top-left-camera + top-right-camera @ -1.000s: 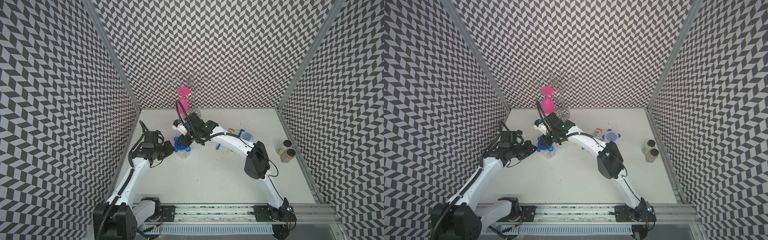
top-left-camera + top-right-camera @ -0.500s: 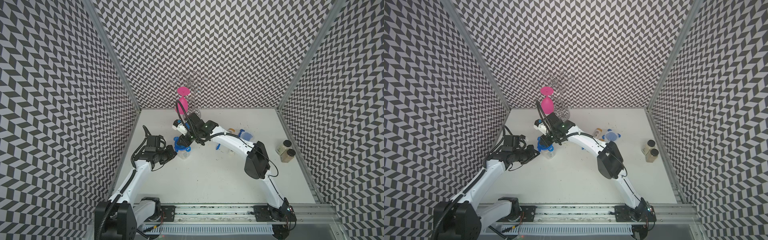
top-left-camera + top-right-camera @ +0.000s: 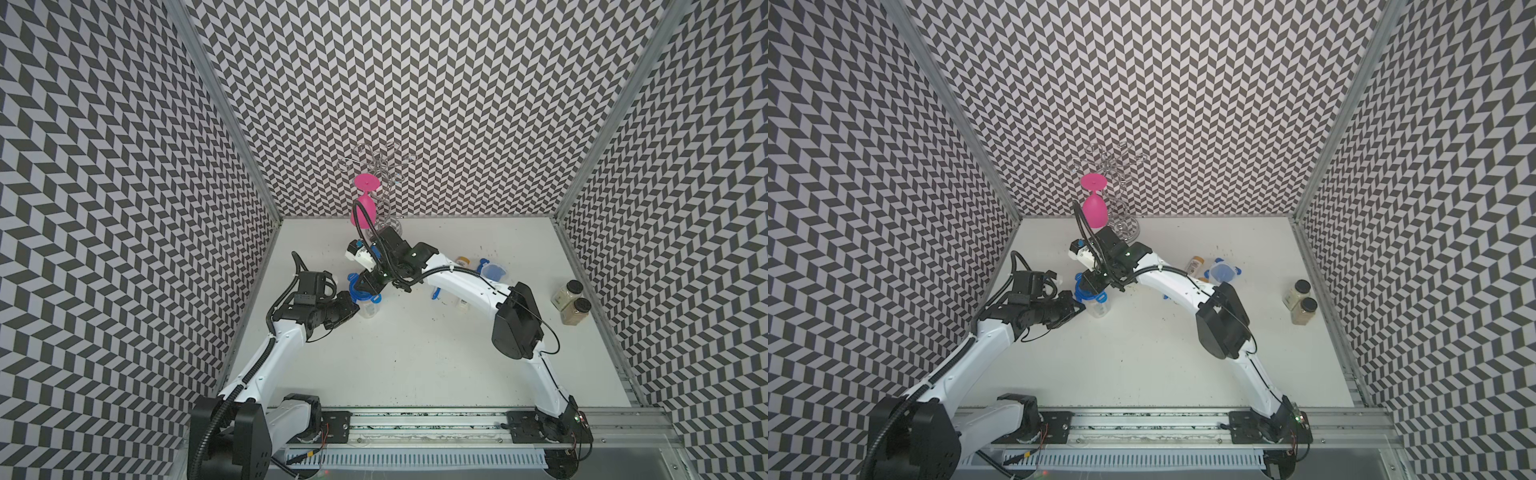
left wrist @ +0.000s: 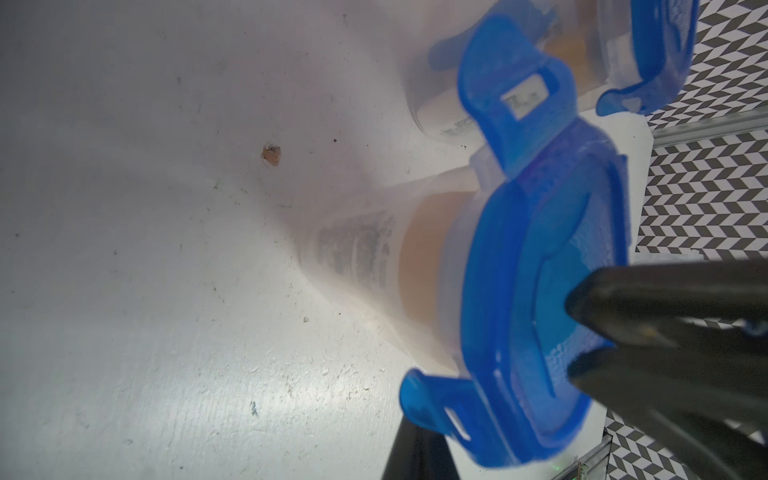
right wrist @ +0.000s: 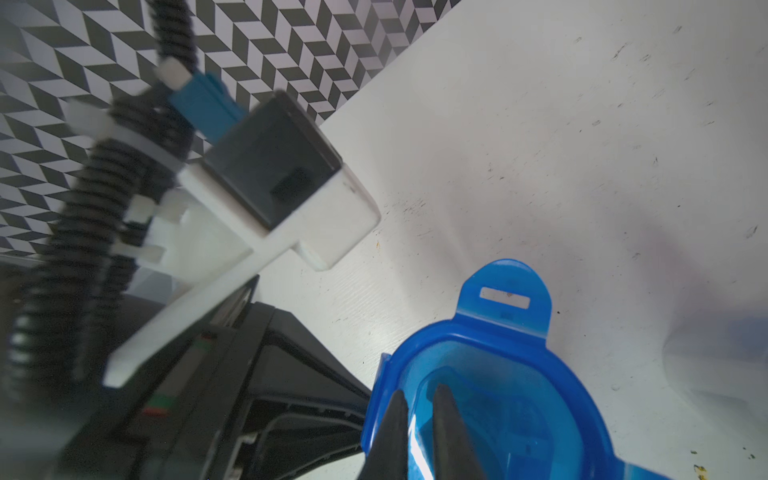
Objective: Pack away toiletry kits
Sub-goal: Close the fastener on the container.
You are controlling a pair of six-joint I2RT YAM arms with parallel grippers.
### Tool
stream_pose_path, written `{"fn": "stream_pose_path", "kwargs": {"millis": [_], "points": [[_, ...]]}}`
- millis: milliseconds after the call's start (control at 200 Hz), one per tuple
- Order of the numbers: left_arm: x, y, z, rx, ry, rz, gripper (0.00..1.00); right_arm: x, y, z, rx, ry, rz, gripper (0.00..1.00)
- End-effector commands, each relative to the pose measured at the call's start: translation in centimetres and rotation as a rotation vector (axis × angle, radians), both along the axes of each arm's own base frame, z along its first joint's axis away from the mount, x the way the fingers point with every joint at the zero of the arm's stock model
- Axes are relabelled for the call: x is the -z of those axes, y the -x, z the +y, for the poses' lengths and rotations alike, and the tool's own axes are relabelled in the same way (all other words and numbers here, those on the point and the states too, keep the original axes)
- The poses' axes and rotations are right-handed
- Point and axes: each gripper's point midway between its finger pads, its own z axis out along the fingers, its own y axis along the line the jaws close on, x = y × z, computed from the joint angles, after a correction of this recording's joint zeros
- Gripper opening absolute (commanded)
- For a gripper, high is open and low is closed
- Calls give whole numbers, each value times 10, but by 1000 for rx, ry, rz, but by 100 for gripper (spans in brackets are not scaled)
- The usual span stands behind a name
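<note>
Tabletop (image 3: 415,353): closed right pincer (image 5: 417,399) is pressing the lid (image 5: 498,374) onto one jar (image 3: 368,308), with the closed left pincer (image 3: 353,305) sitting beside it. The second jar (image 3: 494,271) is lying open, so packing is looking half done.

A robotics lab test cell: black-and-white chevron panels (image 3: 415,104) enclose a scuffed white tabletop (image 3: 415,365) on three sides, while a left arm (image 3: 266,365) and right arm (image 3: 457,282) mount on an aluminium rail (image 3: 415,426) along the frame's lower edge.

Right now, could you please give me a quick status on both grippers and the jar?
Left gripper shut, beside the jar. Right gripper nearly shut, tips on the blue lid, tabs unclipped. Bottle inside. Nothing blocking.
</note>
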Motion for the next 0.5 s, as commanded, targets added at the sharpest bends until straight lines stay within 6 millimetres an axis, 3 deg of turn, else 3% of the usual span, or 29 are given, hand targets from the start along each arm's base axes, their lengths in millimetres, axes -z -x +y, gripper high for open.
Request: {"fn": "stream_pose_path", "kwargs": {"millis": [0, 255, 496], "points": [[-10, -14, -3, 2, 14, -70, 6, 70, 18, -36, 27, 236, 120, 14], [-16, 6, 20, -16, -50, -55, 6, 73, 16, -38, 29, 244, 115, 13], [-26, 2, 21, -34, -27, -79, 6, 80, 19, -41, 29, 261, 125, 10]]}}
